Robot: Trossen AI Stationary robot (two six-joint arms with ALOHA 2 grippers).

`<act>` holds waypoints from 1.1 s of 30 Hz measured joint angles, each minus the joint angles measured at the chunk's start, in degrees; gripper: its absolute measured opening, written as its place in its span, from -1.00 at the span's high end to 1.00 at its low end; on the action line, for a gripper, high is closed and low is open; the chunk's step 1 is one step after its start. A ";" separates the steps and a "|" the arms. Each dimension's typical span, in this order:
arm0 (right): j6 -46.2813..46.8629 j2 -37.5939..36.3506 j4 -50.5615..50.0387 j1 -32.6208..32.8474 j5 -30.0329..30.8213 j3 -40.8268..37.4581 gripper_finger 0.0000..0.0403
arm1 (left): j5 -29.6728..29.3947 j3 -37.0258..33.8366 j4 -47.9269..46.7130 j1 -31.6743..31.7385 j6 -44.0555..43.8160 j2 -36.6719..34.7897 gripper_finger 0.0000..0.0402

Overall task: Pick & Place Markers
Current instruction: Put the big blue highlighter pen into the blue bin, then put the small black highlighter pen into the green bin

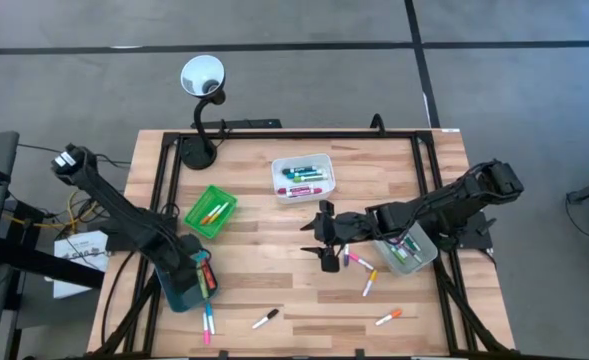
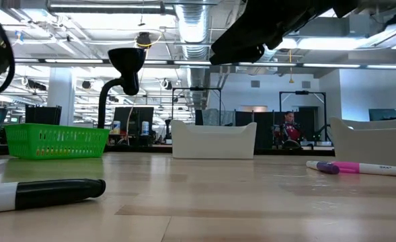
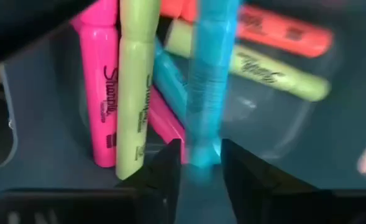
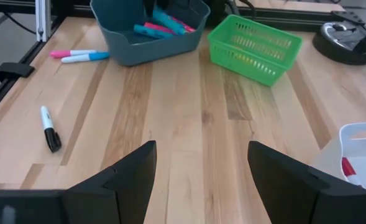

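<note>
Left end effector [image 3: 198, 177] over the teal tray [image 1: 179, 290]: releasing a blue marker [image 3: 209, 81].

Its fingers stand slightly apart around the marker's end, so the grip cannot be judged. Right end effector [image 1: 326, 243], spread and empty, hovers right of the tray, beside loose markers [image 1: 359, 263]. Likely next step: lower and pinch one.

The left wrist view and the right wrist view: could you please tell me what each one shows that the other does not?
Only the left wrist view shows a light blue marker between the left end effector fingers, beside upright pink and yellow-green markers.

Only the right wrist view shows the open right end effector above bare wood, a green mesh basket, a black-capped white marker and a white tray.

Both show the teal plastic bin holding markers.
</note>
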 joint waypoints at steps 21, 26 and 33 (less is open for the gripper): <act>-0.92 2.75 4.62 0.13 -5.31 -0.02 -0.21 | -14.90 10.47 5.60 3.53 10.77 -2.13 0.27; -4.87 10.31 16.85 1.17 -13.78 0.02 -0.21 | -21.51 10.91 23.78 4.25 24.03 0.11 0.30; -14.93 20.99 22.80 3.95 -20.42 5.06 -0.21 | -28.61 10.91 30.64 6.32 32.03 7.61 0.30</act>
